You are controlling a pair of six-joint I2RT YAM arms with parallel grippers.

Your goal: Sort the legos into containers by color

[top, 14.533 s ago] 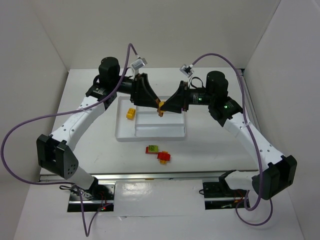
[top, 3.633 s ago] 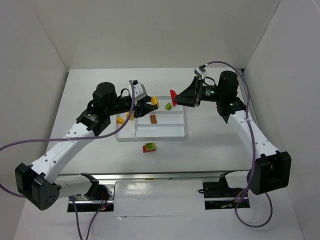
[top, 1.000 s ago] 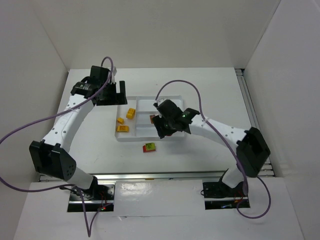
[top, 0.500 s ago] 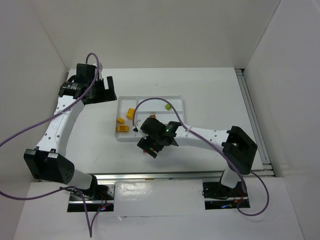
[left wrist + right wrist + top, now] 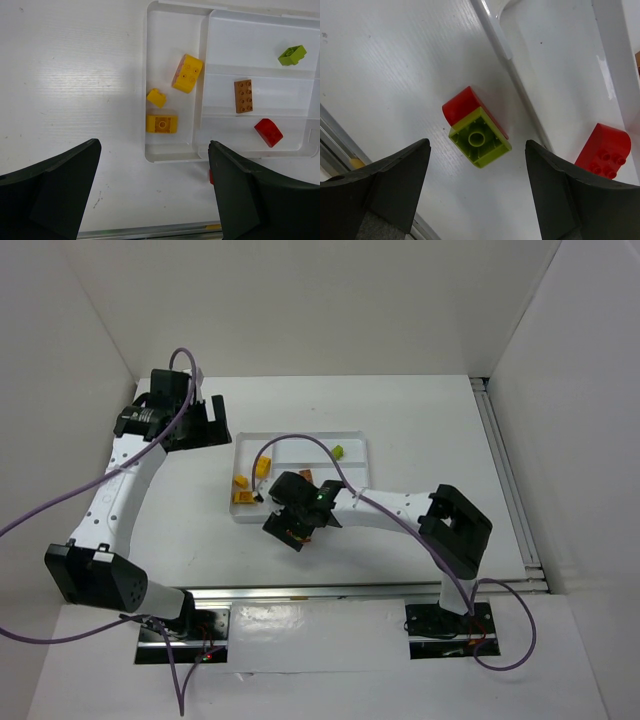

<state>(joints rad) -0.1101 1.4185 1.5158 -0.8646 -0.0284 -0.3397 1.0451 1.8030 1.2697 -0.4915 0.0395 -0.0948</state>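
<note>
A white bench (image 5: 420, 420) carries a translucent divided tray (image 5: 146, 75). The left hand (image 5: 212, 422), fingers apart and empty, hangs beside the tray, probably to leave room. The right hand (image 5: 288, 528), also spread and empty, hovers over a red-and-lime stacked pair (image 5: 476, 131) on the bench just outside the tray, seemingly lined up to grasp it. Inside, yellow bricks (image 5: 187, 73), a lime brick (image 5: 292, 54), a brownish-orange brick (image 5: 243, 96) and a red brick (image 5: 268, 132) lie in separate sections.
</note>
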